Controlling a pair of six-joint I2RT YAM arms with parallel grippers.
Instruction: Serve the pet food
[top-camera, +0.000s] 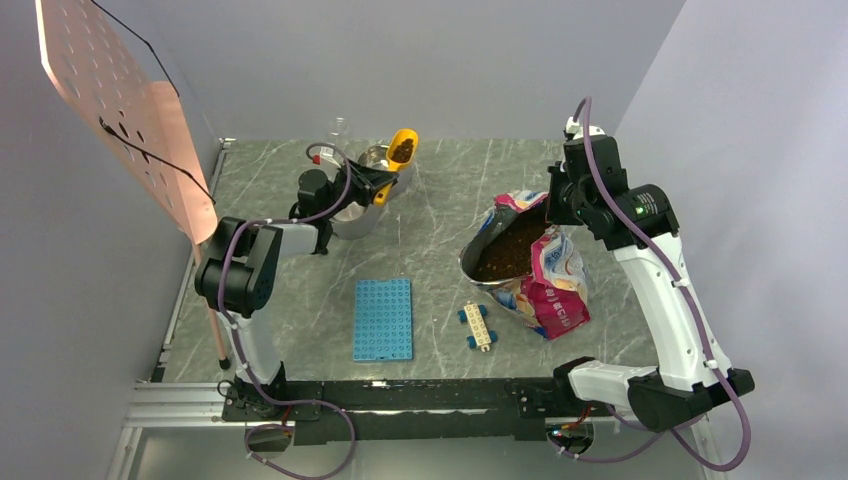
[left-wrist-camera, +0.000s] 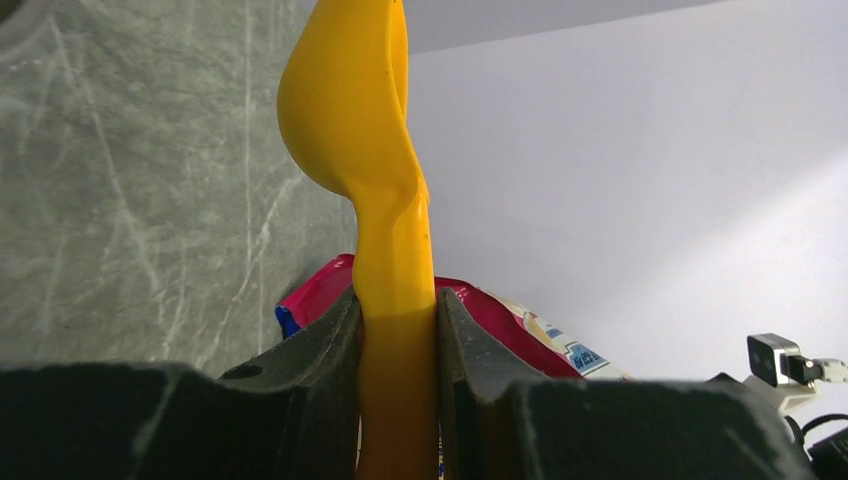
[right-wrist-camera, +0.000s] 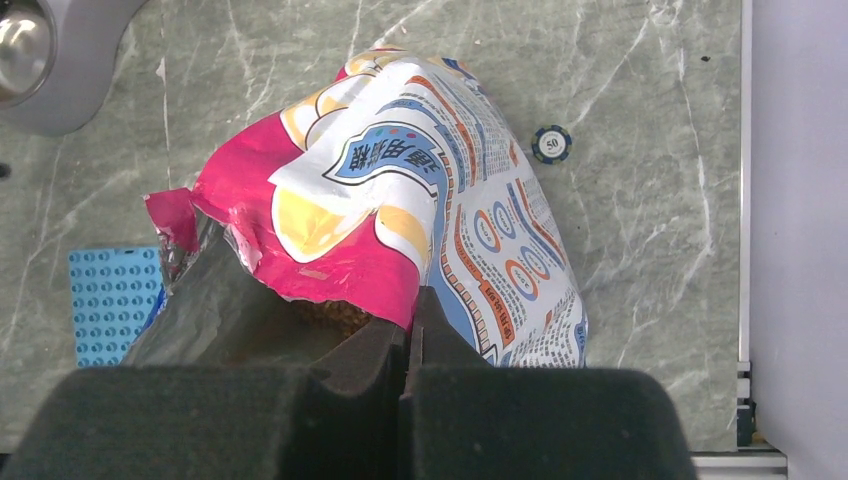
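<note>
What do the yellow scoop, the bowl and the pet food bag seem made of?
Yellow scoop: smooth moulded plastic, likely; even colour, soft sheen.
Bowl: polished metal, probably steel; mirror-like reflections.
Pet food bag: thin glossy printed film, probably plastic; creased, torn edge.

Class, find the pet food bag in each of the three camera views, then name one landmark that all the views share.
Top external: the pet food bag lies right of centre, its mouth open towards the left.
Left wrist: only a pink-red strip of it shows, low in the middle, behind the yellow scoop.
Right wrist: it fills the centre.
Shared landmark: the grey marble table.
</note>
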